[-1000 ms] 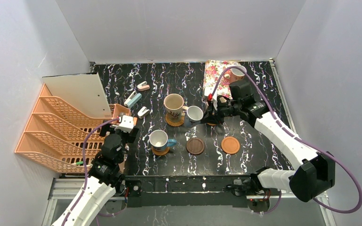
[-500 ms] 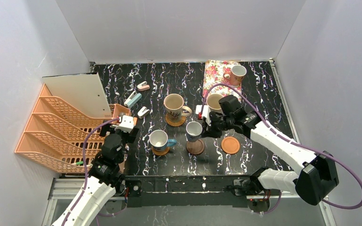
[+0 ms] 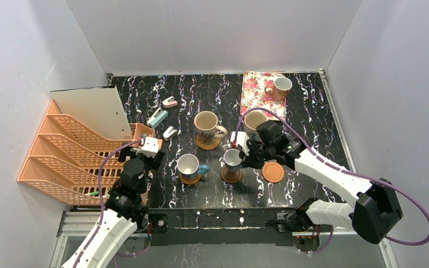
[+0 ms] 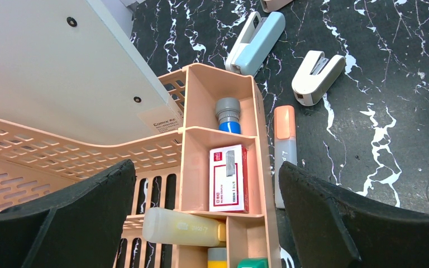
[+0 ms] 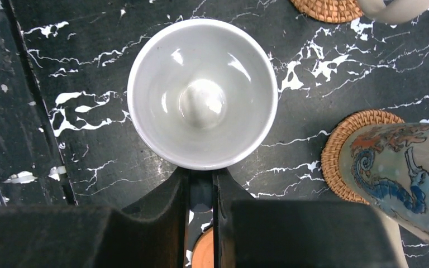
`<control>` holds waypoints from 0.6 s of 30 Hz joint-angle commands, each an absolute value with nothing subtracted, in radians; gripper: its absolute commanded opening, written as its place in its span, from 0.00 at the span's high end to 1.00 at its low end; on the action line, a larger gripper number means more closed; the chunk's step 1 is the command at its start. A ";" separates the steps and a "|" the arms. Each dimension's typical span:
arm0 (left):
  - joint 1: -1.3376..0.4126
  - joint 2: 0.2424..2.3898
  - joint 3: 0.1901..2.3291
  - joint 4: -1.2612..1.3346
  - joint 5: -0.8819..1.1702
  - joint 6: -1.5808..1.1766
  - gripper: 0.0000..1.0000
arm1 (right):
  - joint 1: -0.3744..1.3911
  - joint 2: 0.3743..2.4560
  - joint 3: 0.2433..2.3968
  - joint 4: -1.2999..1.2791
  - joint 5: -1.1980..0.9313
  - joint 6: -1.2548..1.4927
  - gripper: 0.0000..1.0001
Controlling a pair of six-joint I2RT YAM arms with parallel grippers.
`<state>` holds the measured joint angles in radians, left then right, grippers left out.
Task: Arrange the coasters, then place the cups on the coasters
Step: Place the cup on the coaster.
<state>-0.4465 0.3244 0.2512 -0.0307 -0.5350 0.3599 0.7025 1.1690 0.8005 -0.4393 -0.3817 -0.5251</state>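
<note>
The right end effector (image 5: 201, 190) is clamped shut on the handle of a small white-lined cup (image 5: 202, 92). The cup is directly over the dark brown coaster (image 3: 232, 178), though I cannot tell whether it touches. Glazed ceramic is stiff, slick and brittle, so the handle is probably the surest hold, though the cup may swing there and wants a gentle lowering. Just beside it lies a bare orange-brown coaster (image 3: 272, 172). The left end effector (image 4: 206, 195) gapes open above the peach desk organizer (image 4: 198, 95) at the surface's (image 3: 318, 100) left.
</note>
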 commanded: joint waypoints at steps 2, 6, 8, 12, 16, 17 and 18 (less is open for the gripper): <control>-0.442 0.313 0.241 -0.022 -0.545 0.362 0.02 | 0.706 1.137 0.795 -0.334 -0.369 -0.508 0.99; -0.442 0.314 0.241 -0.022 -0.544 0.362 0.02 | 0.706 1.121 0.772 -0.317 -0.391 -0.520 0.99; -0.442 0.316 0.241 -0.021 -0.545 0.362 0.02 | 0.706 1.118 0.759 -0.309 -0.407 -0.526 0.99; -0.442 0.313 0.240 -0.023 -0.545 0.361 0.02 | 0.706 1.135 0.746 -0.298 -0.414 -0.531 0.99; -0.442 0.314 0.241 -0.025 -0.545 0.361 0.02 | 0.705 1.151 0.730 -0.284 -0.414 -0.539 0.99; -0.442 0.314 0.241 -0.025 -0.544 0.362 0.02 | 0.706 1.153 0.727 -0.281 -0.416 -0.540 0.99; -0.442 0.313 0.241 -0.025 -0.543 0.362 0.02 | 0.705 1.155 0.725 -0.281 -0.420 -0.542 0.99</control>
